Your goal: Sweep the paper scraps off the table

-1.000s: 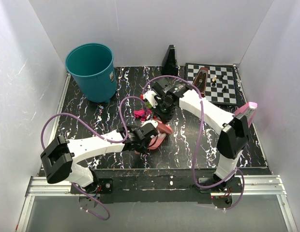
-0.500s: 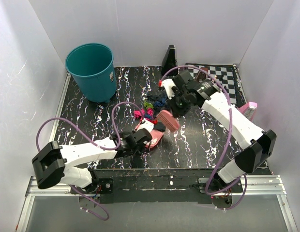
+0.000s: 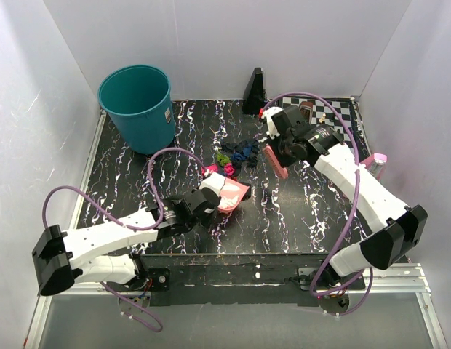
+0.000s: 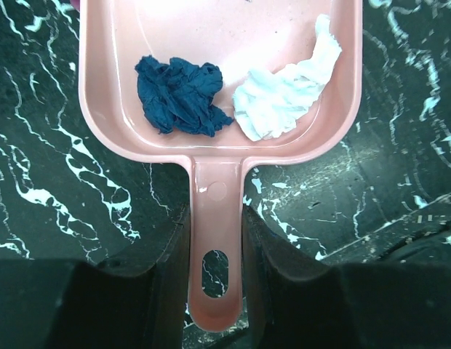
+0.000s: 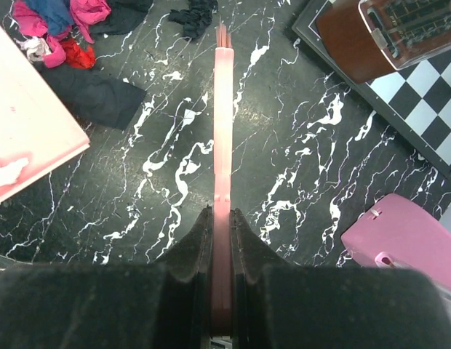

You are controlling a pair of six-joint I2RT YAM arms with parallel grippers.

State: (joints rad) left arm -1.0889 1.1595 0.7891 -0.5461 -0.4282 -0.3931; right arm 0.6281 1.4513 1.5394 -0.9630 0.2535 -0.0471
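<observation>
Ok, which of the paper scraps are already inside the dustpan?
Only two: the dark blue wad and the white wad, side by side in the pink dustpan. The other scraps lie on the table.

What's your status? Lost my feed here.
Left gripper shut on dustpan, two paper scraps inside. Right gripper shut on brush. Other scraps loose on table. Nothing blocking.

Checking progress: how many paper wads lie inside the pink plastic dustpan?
2: a dark blue crumpled paper wad at left in the pink plastic dustpan, a white one at right; its cropped front may hide more.
</observation>
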